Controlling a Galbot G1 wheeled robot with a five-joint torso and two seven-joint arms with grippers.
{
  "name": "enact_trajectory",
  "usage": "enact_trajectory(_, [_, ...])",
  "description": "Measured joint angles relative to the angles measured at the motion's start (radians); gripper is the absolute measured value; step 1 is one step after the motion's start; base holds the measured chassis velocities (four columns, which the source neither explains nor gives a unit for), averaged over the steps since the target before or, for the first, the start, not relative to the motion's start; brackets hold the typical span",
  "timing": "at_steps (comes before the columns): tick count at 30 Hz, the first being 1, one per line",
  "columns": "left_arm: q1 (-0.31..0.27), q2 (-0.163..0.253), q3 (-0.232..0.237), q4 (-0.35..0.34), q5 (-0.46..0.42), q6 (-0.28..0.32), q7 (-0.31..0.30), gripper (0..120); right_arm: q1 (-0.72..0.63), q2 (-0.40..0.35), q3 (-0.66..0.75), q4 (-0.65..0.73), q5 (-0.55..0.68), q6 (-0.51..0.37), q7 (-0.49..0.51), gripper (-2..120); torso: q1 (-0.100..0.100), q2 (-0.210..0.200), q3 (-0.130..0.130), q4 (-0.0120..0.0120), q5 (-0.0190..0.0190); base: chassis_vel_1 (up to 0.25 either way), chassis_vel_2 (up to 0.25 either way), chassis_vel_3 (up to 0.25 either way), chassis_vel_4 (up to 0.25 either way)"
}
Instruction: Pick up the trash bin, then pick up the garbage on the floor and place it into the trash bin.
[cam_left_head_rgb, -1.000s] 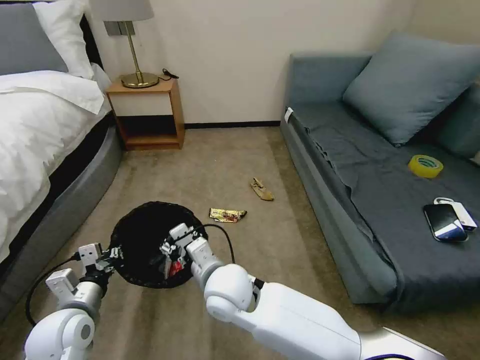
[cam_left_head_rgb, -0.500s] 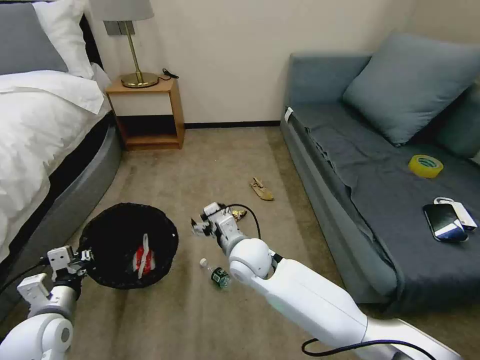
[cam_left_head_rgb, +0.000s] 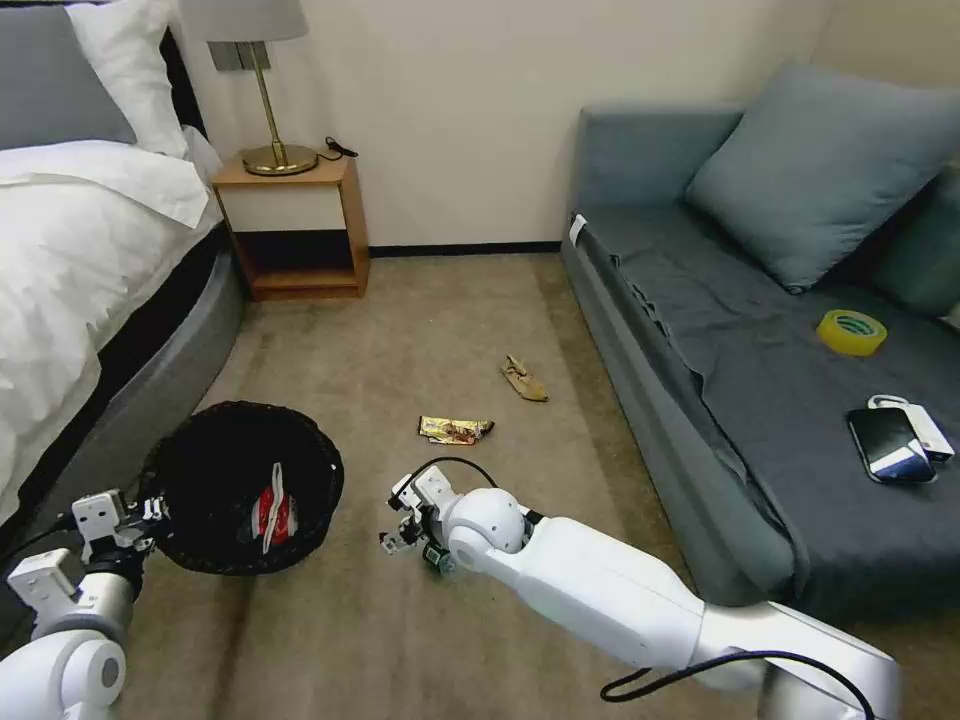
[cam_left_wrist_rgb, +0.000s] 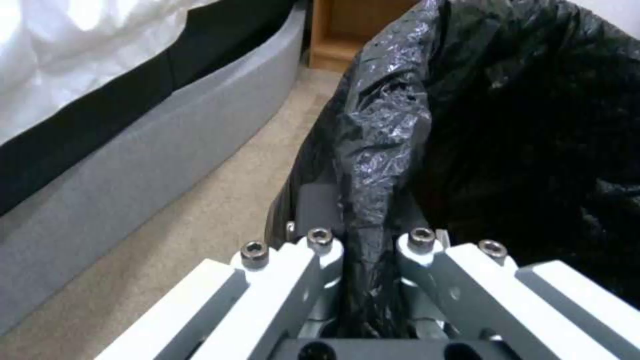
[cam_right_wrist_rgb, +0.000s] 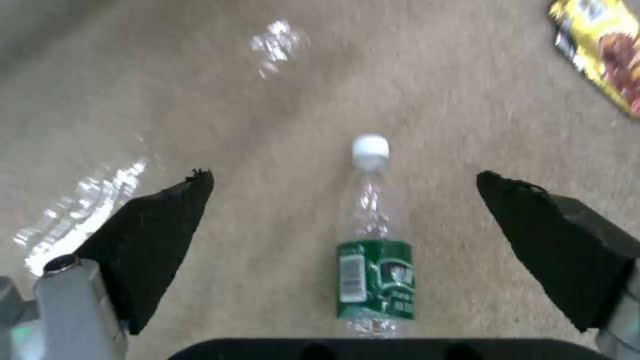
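The trash bin (cam_left_head_rgb: 215, 470), lined with a wrinkly black bag, hangs low at the left, and my left gripper (cam_left_head_rgb: 150, 510) is shut on its rim (cam_left_wrist_rgb: 373, 200). A red-and-white carton (cam_left_head_rgb: 272, 512) lies inside it. My right gripper (cam_left_head_rgb: 405, 520) is open well above the carpet, its fingers (cam_right_wrist_rgb: 153, 235) spread either side of a clear bottle with a green label (cam_right_wrist_rgb: 375, 260) lying flat. In the head view the wrist covers most of that bottle (cam_left_head_rgb: 434, 559). A gold wrapper (cam_left_head_rgb: 455, 430) and a flat tan scrap (cam_left_head_rgb: 524, 380) lie farther out on the floor.
A bed (cam_left_head_rgb: 80, 280) runs along the left, with a wooden nightstand (cam_left_head_rgb: 295, 225) and lamp behind. A blue-grey sofa (cam_left_head_rgb: 760, 400) on the right holds a yellow tape roll (cam_left_head_rgb: 851, 332) and a black phone (cam_left_head_rgb: 888, 443). Tan carpet lies between them.
My right arm left the bin mouth, swung out and came down over the bottle with its fingers open. The carton stayed in the bin. The left arm shifted the bin leftward.
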Motion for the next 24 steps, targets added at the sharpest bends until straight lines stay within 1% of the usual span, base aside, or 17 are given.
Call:
enact_trajectory(2, [0.0,0.001,-0.005,0.0,-0.003,-0.001,0.003,4,0.008,0.004,-0.01,-0.047,-0.008,0.0,-0.036,100,0.0,0.0,0.0,0.0,-0.0001,0.0,0.0,0.0,0.0])
enact_trajectory(3, [0.0,0.001,-0.005,0.0,-0.003,-0.001,0.003,4,0.008,0.004,-0.01,-0.047,-0.008,0.0,-0.036,100,0.0,0.0,0.0,0.0,-0.0001,0.0,0.0,0.0,0.0])
enact_trajectory(5, [0.0,0.003,-0.008,0.003,-0.005,-0.003,0.007,4,0.012,0.012,-0.022,-0.104,-0.037,0.0,-0.085,100,0.0,0.0,0.0,-0.0001,0.0,0.0,0.0,0.0,0.0])
enact_trajectory(8, [-0.001,0.006,-0.009,0.006,-0.006,-0.004,0.01,4,0.012,0.019,-0.024,-0.137,-0.055,0.0,-0.106,100,0.0,0.0,0.0,-0.0002,0.0,0.0,0.0,0.0,0.0])
enact_trajectory(10, [-0.004,0.011,-0.01,0.013,-0.006,-0.006,0.012,4,0.01,0.044,-0.025,-0.216,-0.094,0.0,-0.136,100,0.0,0.0,0.0,-0.0001,0.0,0.0,0.0,0.0,0.0])
enact_trajectory(11, [-0.005,0.012,-0.01,0.014,-0.006,-0.007,0.013,4,0.009,0.053,-0.026,-0.244,-0.107,0.0,-0.142,100,0.0,0.0,0.0,-0.0001,0.0,0.0,0.0,0.0,0.0])
enact_trajectory(13, [-0.005,0.012,-0.01,0.014,-0.006,-0.007,0.013,4,0.009,0.053,-0.026,-0.244,-0.107,0.0,-0.142,100,0.0,0.0,0.0,-0.0001,0.0,0.0,0.0,0.0,0.0])
enact_trajectory(14, [-0.006,0.014,-0.01,0.018,-0.006,-0.007,0.015,4,0.002,0.08,-0.023,-0.312,-0.149,0.0,-0.167,100,0.0,0.0,0.0,-0.0001,-0.0001,0.0,0.0,0.0,0.0])
enact_trajectory(16, [-0.006,0.015,-0.012,0.021,-0.008,-0.009,0.017,4,-0.003,0.101,-0.012,-0.358,-0.173,0.0,-0.181,100,0.0,0.0,0.0,-0.0002,0.0,0.0,0.0,0.0,0.0])
enact_trajectory(17, [-0.006,0.015,-0.012,0.021,-0.008,-0.009,0.017,4,-0.003,0.101,-0.012,-0.358,-0.173,0.0,-0.181,100,0.0,0.0,0.0,-0.0002,0.0,0.0,0.0,0.0,0.0])
enact_trajectory(19, [-0.006,0.018,-0.018,0.028,-0.009,-0.012,0.02,4,-0.004,0.12,-0.006,-0.404,-0.197,0.0,-0.203,100,0.0,0.0,0.0,-0.0001,0.0,0.0,0.0,0.0,0.0])
enact_trajectory(24, [-0.006,0.021,-0.023,0.042,-0.01,-0.02,0.025,4,-0.008,0.141,-0.002,-0.45,-0.22,0.019,-0.211,100,0.0,0.0,0.0,-0.0001,0.0,0.0,0.0,0.0,0.0])
